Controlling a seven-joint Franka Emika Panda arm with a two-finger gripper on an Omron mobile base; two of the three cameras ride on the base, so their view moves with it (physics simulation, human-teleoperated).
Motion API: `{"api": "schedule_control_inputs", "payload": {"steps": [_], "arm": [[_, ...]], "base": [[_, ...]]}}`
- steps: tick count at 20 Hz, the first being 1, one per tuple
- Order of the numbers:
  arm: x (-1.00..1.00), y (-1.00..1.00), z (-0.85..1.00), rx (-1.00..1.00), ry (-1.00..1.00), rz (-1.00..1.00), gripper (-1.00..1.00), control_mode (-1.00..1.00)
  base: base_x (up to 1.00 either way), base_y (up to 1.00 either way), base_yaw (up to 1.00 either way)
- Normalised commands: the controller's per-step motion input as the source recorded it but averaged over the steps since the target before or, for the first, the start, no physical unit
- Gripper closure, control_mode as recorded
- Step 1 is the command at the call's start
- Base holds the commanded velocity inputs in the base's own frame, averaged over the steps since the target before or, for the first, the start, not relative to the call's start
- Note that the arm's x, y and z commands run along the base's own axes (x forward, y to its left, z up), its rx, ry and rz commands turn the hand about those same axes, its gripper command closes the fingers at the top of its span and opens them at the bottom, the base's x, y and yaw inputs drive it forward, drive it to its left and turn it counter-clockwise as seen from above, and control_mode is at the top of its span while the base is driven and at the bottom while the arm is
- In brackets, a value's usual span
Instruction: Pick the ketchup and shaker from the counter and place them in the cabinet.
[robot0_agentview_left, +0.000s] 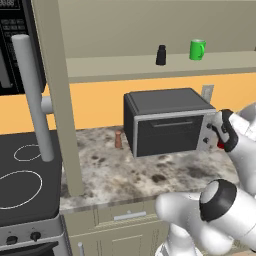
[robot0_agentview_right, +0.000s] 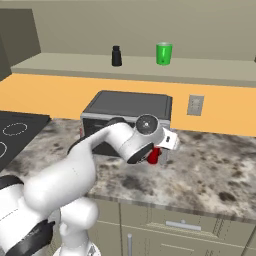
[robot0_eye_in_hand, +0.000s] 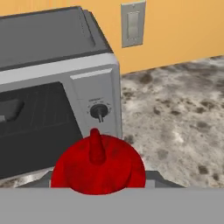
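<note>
A simulated kitchen was shown, with an orange wall above a speckled granite counter (robot0_agentview_left: 150, 172). At the far left, a black stovetop (robot0_agentview_left: 22, 180) with white rings was seen, and beside it the cabinet (robot0_agentview_left: 150, 65) door stood open, edge-on, with a long grey bar handle (robot0_agentview_left: 32, 97). On the cabinet's inner shelf, the black shaker (robot0_agentview_left: 161, 55) was set upright, with a green mug (robot0_agentview_left: 197, 50) just to its right. Below, on the counter, a small reddish-brown shaker (robot0_agentview_left: 118, 139) was placed just left of a dark toaster oven (robot0_agentview_left: 167, 122). At the oven's right front corner, the ketchup (robot0_agentview_right: 154, 155) was seen, with the gripper (robot0_agentview_right: 161, 154) lowered around it; from the hand view the red cap (robot0_eye_in_hand: 96, 146) was seen from above, close under the camera. The bottle appeared to be pinched between the fingers, though the fingertips themselves were hidden. A wall outlet (robot0_agentview_right: 195, 105) was visible further right.
</note>
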Motion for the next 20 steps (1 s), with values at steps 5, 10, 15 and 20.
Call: {"api": "schedule_control_inputs", "payload": {"steps": [5,10,15,20], "arm": [[-0.43,0.28,0.97,0.00,-0.14,0.00,1.00,-1.00],[-0.31,0.42,0.80,0.04,-0.07,0.01,1.00,-1.00],[-0.22,0.64,0.47,-0.10,-0.03,0.12,1.00,-1.00],[-0.23,0.48,0.51,-0.01,-0.17,0.01,1.00,-1.00]], "base": [[0.00,0.00,0.00],[0.00,0.00,0.00],[0.00,0.00,0.00],[0.00,0.00,0.00]]}}
